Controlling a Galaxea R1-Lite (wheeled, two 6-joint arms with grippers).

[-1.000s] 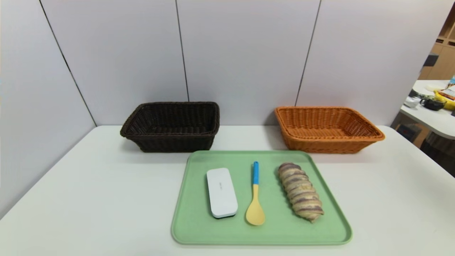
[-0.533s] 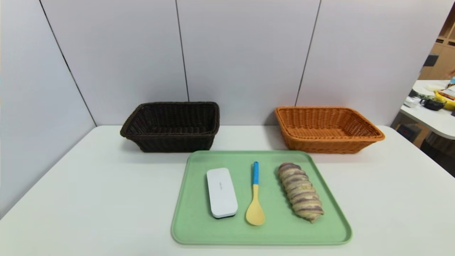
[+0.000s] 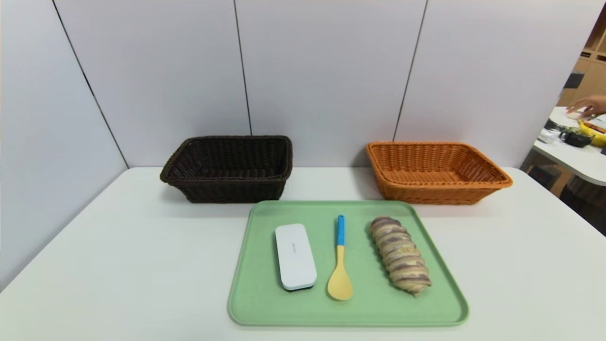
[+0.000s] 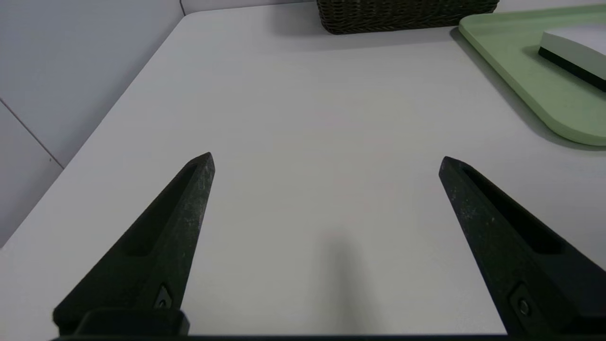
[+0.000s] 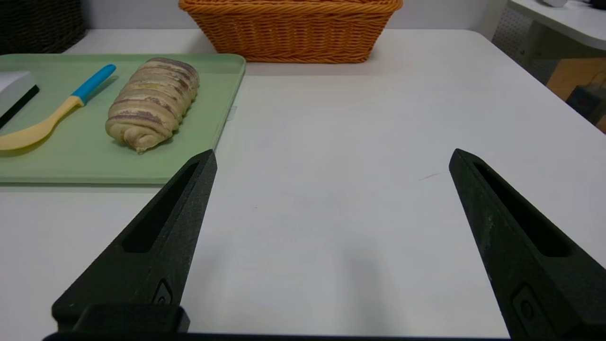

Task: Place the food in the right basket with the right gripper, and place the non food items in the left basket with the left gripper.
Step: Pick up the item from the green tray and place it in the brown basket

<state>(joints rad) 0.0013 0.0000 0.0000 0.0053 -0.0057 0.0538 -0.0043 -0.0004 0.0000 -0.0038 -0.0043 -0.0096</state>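
In the head view, a green tray (image 3: 355, 315) lies on the white table (image 3: 118, 265), with three things on it: a white case (image 3: 295, 255) with a dark underside toward the robot's left, a spoon (image 3: 340, 270) with a yellow bowl and blue handle in the middle, and a striped bread loaf (image 3: 400, 255) toward the right. The three lie apart from one another, the spoon between the case and the loaf. Beyond the tray stand two baskets, the dark brown basket (image 3: 229, 189) on the left and the orange basket (image 3: 435, 192) on the right. At the far right, a person's hand (image 3: 589, 105) reaches over another table (image 3: 577, 163).

In the left wrist view, the left gripper (image 4: 326, 163) is over the white table with its fingers spread wide and nothing between them. The case sits on the tray, outside the fingers and well apart from them; part of the dark brown basket shows beyond.

In the right wrist view, the right gripper (image 5: 334, 158) is also over bare table, its fingers wide apart and holding nothing. The loaf lies on the tray outside the gap between the fingers, beyond the fingertip on the tray's side. The spoon and the case are farther off to that same side, and the orange basket stands beyond the fingers.
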